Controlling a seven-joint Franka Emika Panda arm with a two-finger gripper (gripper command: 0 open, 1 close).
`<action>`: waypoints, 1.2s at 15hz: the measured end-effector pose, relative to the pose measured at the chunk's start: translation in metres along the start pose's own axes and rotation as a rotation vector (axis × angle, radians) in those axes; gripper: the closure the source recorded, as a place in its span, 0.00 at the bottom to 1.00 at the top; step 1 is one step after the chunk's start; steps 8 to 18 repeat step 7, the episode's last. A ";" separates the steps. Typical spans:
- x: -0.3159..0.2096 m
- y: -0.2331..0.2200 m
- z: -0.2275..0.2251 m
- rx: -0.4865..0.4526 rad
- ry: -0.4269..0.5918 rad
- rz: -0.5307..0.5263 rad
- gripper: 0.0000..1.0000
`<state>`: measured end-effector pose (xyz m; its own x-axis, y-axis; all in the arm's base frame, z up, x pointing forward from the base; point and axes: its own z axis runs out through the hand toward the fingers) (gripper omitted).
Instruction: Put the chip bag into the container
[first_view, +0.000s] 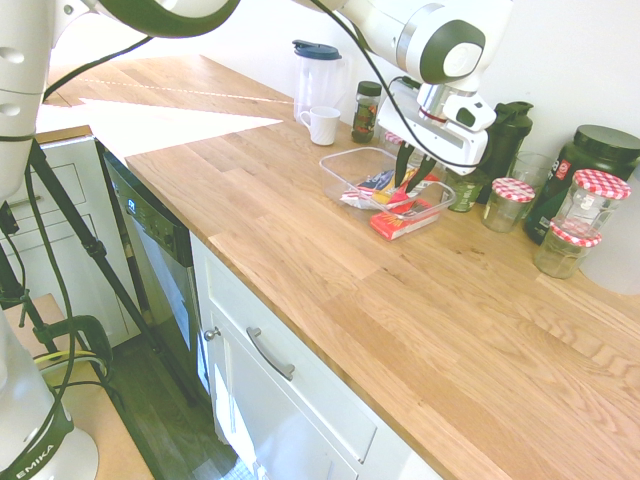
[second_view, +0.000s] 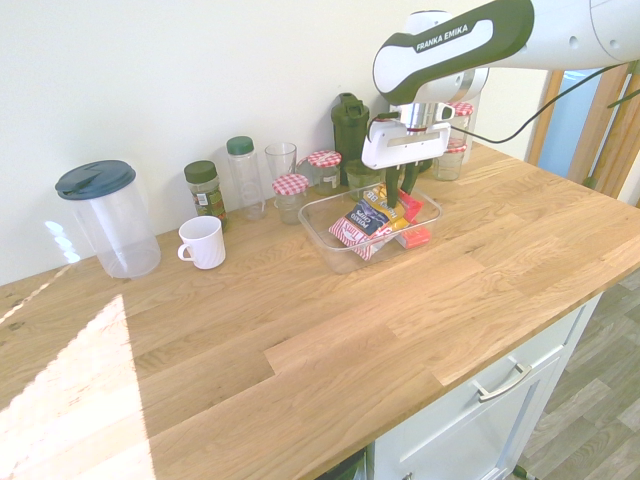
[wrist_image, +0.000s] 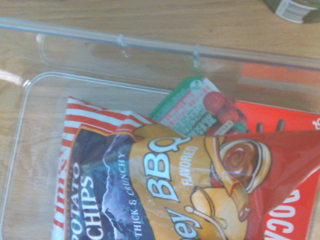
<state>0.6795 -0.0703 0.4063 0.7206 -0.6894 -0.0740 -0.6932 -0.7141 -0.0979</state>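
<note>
The chip bag (first_view: 383, 190) (second_view: 364, 222) (wrist_image: 165, 190), red and yellow with a blue patch and red-white stripes, lies tilted inside the clear container (first_view: 340, 165) (second_view: 318, 206) (wrist_image: 30, 150) at the back of the wooden counter. My gripper (first_view: 413, 178) (second_view: 400, 190) hangs straight down into the container over the bag's red end. Its two dark fingers stand slightly apart, so it is open, with the bag's top edge still between them. A small green and red packet (wrist_image: 197, 107) peeks out from under the bag.
A flat red packet (first_view: 400, 226) (second_view: 413, 237) lies against the container. Along the wall stand a white mug (first_view: 322, 125) (second_view: 203, 242), a clear jug (first_view: 318, 75) (second_view: 110, 220), a spice jar (first_view: 366, 110) (second_view: 205, 190), a dark bottle (first_view: 510, 130) and jars with red-checked lids (first_view: 510, 203) (second_view: 292, 195).
</note>
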 end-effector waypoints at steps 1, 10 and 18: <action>0.003 0.006 -0.001 0.000 0.004 0.003 0.00; -0.013 0.032 -0.038 0.036 0.057 -0.003 0.00; -0.013 0.032 -0.038 0.036 0.057 -0.003 0.00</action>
